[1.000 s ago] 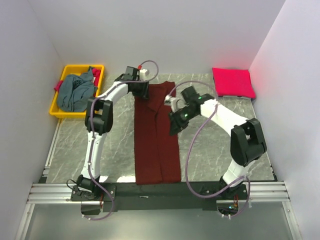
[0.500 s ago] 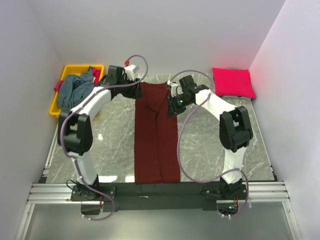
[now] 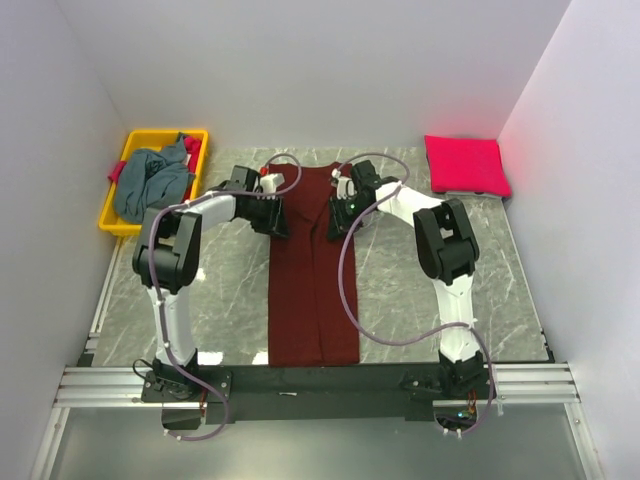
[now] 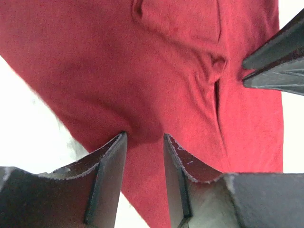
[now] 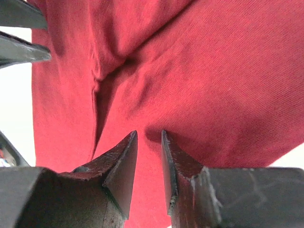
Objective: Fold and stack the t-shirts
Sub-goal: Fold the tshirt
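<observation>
Fingers (image 4: 107, 166): left gripper (image 4: 145, 136), right gripper (image 5: 149, 133) both part open and empty just over maroon t-shirt (image 3: 312, 290) | we hold no edge of it.

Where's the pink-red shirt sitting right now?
In the top external view, the pink-red t-shirt lies folded at the far right corner of the table. It sits apart from the maroon t-shirt, which is stretched along the middle.
</observation>
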You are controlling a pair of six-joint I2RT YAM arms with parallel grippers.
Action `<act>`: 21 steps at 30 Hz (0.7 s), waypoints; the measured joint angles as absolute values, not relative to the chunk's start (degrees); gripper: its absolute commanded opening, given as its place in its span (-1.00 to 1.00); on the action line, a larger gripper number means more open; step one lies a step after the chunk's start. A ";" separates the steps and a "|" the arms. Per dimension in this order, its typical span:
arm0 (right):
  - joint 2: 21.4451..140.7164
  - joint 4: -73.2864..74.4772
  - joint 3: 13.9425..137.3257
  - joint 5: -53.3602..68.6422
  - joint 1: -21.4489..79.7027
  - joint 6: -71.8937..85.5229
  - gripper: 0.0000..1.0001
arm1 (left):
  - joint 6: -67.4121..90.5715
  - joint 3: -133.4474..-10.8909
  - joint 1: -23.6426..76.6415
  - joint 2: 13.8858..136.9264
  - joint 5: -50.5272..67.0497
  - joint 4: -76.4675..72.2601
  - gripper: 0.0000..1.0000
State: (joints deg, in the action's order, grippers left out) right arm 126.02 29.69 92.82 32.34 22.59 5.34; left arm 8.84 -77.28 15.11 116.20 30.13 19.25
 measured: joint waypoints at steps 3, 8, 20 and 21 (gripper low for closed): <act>127.83 29.50 95.55 32.58 21.76 6.90 -0.31 | 8.95 -81.21 14.79 119.39 31.05 19.46 -0.14; 131.90 28.73 101.27 33.58 18.74 8.56 -0.31 | 9.61 -85.89 13.54 123.20 33.39 18.98 -0.12; 142.30 30.63 118.98 33.91 15.59 9.69 -0.25 | 10.41 -92.55 12.29 127.48 34.68 18.74 0.00; 142.39 30.96 119.50 33.63 15.59 9.67 -0.20 | 10.39 -92.88 12.29 127.50 34.63 19.14 0.07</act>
State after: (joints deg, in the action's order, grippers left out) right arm 142.39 30.96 119.50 33.63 15.59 9.67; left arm 10.39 -92.88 12.29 127.50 34.63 19.14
